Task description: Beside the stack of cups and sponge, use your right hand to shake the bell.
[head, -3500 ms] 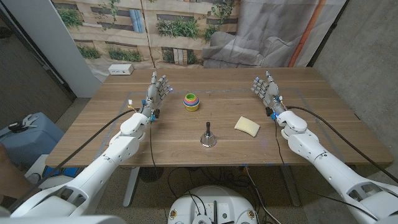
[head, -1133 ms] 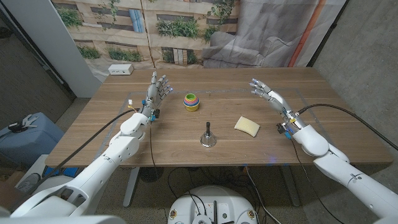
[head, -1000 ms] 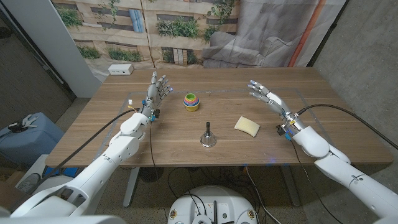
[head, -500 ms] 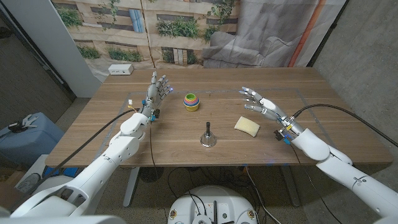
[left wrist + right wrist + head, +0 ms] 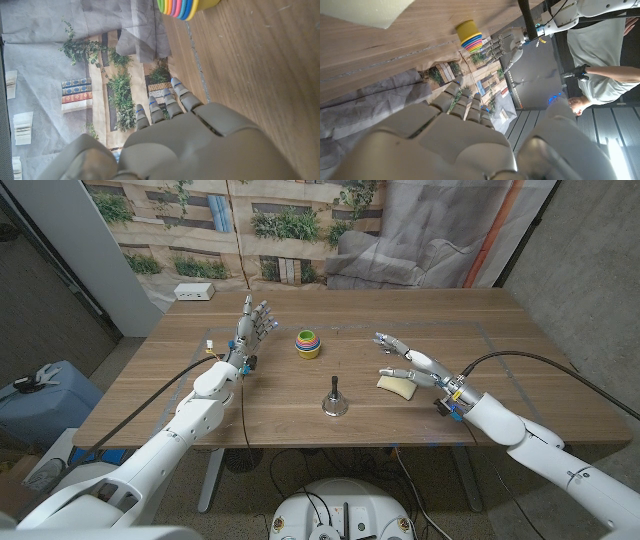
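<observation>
The wooden bench (image 5: 300, 395) carries everything. The right hand (image 5: 408, 360) hovers over the yellow sponge (image 5: 398, 387), fingers (image 5: 383, 339) spread and holding nothing — reaching toward the bench's middle. The left hand (image 5: 252, 328) stands upright near the far left, fingers together and straight, empty. The stack of cups (image 5: 308, 343), rainbow-coloured, sits behind the centre. The bell (image 5: 334, 401) stands upright near the front edge — between cups and sponge, untouched.
</observation>
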Available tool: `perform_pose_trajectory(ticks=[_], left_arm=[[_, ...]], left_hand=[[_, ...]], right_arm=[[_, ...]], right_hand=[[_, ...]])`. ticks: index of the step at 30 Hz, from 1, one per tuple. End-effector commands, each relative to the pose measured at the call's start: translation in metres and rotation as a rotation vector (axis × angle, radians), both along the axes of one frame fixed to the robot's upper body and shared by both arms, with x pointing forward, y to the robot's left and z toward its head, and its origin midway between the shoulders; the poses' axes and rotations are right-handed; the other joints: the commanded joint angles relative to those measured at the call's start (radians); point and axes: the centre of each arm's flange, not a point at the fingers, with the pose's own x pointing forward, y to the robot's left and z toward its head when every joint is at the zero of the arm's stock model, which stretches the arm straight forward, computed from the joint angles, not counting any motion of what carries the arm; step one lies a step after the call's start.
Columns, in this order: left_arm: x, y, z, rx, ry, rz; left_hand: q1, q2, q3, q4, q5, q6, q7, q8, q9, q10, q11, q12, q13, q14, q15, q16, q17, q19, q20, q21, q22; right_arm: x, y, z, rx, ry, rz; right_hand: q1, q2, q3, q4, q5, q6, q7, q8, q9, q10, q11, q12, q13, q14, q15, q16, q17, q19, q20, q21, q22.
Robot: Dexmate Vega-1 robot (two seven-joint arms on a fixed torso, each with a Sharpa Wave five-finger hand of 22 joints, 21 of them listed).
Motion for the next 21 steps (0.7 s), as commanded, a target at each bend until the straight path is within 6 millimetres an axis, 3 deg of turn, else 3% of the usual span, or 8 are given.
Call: perform_pose_trajectory(ticks=[1, 21], left_arm=[[0.000, 0.000, 0.000, 0.000, 0.000, 0.000], [0.000, 0.000, 0.000, 0.000, 0.000, 0.000]], left_hand=[[0.002, 0.009, 0.001, 0.007, 0.007, 0.002, -0.008, 0.006, 0.004, 0.004, -0.006, 0.006, 0.005, 0.011, -0.096, 0.006, 0.005, 0.008, 0.001, 0.007, 0.006], [0.001, 0.009, 0.000, 0.007, 0.007, 0.001, -0.008, 0.006, 0.004, 0.003, -0.007, 0.006, 0.005, 0.011, -0.096, 0.006, 0.005, 0.007, 0.001, 0.007, 0.006]], right_arm=[[-0.005, 0.017, -0.018, -0.062, -0.015, -0.013], [0.002, 0.049, -0.049, -0.085, -0.032, -0.052]], right_hand=[[0.029, -0.006, 0.011, -0.002, -0.002, -0.006, 0.004, 0.010, 0.004, 0.004, -0.005, 0.007, 0.004, -0.005, 0.002, 0.001, -0.001, -0.008, 0.001, 0.000, 0.002], [0.113, -0.022, 0.034, -0.002, -0.010, 0.032, -0.013, 0.035, 0.006, 0.033, -0.013, 0.018, 0.006, -0.002, 0.006, 0.008, -0.010, -0.006, 0.002, 0.004, 0.002]])
